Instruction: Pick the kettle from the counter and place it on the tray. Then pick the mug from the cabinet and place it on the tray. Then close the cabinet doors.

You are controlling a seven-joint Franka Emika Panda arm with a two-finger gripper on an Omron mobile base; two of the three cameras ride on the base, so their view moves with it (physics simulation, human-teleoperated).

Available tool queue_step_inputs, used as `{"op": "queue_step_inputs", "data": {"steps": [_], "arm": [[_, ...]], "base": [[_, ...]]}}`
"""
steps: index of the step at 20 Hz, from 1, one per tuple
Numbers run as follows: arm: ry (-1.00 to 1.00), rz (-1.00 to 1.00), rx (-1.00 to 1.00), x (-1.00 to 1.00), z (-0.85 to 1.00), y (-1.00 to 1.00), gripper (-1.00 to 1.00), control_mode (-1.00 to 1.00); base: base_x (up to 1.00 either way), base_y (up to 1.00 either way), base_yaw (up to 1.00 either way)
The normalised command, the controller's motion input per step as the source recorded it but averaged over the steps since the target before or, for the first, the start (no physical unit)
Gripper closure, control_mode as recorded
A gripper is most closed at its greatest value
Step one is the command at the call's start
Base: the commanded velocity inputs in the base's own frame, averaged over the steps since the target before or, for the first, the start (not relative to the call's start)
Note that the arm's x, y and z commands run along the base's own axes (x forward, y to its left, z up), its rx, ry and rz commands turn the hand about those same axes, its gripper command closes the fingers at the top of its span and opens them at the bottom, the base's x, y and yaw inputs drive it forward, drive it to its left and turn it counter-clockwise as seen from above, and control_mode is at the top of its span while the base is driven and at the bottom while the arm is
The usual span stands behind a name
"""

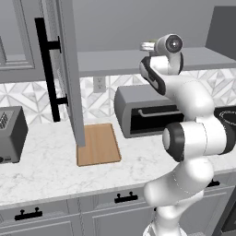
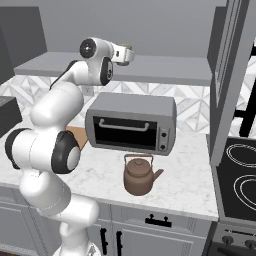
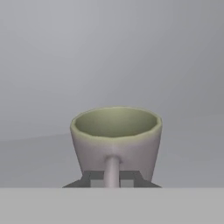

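Up at the cabinet shelf [image 1: 193, 59], the arm reached toward the mug [image 1: 147, 45]; the tray [image 1: 97, 144] lay bare. From the right, the kettle [image 2: 139, 175] sat on the bench [image 2: 190, 175]. Close up, the mug [image 3: 116, 140] stood beyond the gripper [image 3: 112, 177]; its opening could be seen.

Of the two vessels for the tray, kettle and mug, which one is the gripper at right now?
The mug, up on the cabinet shelf: the gripper is right at its handle. The brown kettle sits far below on the counter, untouched.
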Motion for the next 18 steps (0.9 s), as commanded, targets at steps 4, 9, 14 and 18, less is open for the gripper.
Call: {"op": "queue_step_inputs", "data": {"steps": [4, 9, 14, 18], "arm": [[0.00, 0.00, 0.00, 0.00, 0.00, 0.00, 1.00, -1.00], [0.00, 0.00, 0.00, -0.04, 0.00, -0.01, 1.00, -1.00], [-0.03, 0.00, 0.01, -0.38, -0.02, 0.01, 1.00, -1.00], [-0.11, -0.01, 0.01, -0.77, -0.06, 0.18, 1.00, -1.00]], "base": [[0.00, 0.00, 0.00], [0.00, 0.00, 0.00], [0.00, 0.00, 0.00], [0.00, 0.00, 0.00]]}}
